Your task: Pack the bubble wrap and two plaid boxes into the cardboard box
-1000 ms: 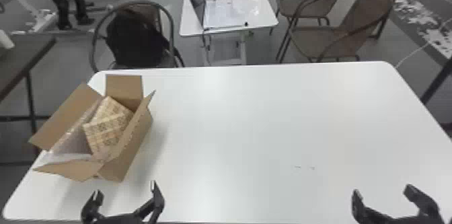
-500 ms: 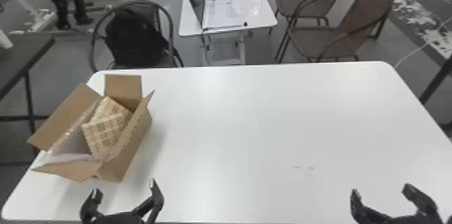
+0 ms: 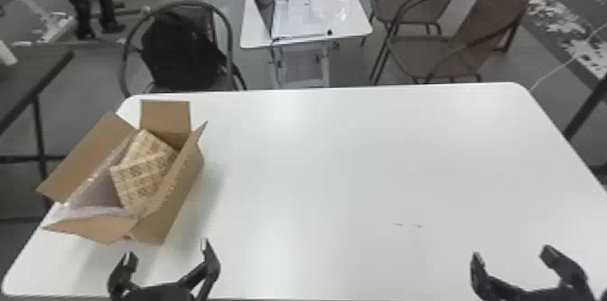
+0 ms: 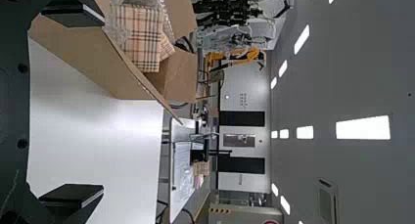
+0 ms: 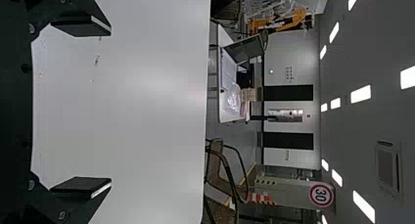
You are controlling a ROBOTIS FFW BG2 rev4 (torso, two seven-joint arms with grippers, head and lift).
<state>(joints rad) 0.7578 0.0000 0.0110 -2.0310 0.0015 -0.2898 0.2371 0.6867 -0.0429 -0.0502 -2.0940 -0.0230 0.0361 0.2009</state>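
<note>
My left gripper [image 3: 166, 250] is released, its two fingers spread wide with bare air between them. My right gripper [image 3: 512, 255] is likewise parted and empty, above the near edge of the white table [image 3: 334, 178], well apart from my left one.

Just ahead of my left gripper and a bit to its left sits the cardboard box [image 3: 174, 207], upright on the tabletop, flaps spread open. Inside it, on the side nearer my left gripper, the bubble wrap [image 3: 97, 209] lies crumpled, running up along the box's left wall too. The two plaid boxes are farther in: the nearer plaid box [image 3: 137, 180] is tilted, and the farther plaid box [image 3: 144, 144] shows partly behind it.

Past the cardboard box, a black bag [image 3: 180, 51] rests on a chair. Farther out, between my grippers' directions, a small desk [image 3: 352, 29] carries a laptop [image 3: 263, 2]; wicker chairs [image 3: 474, 29] stand to the desk's right.
</note>
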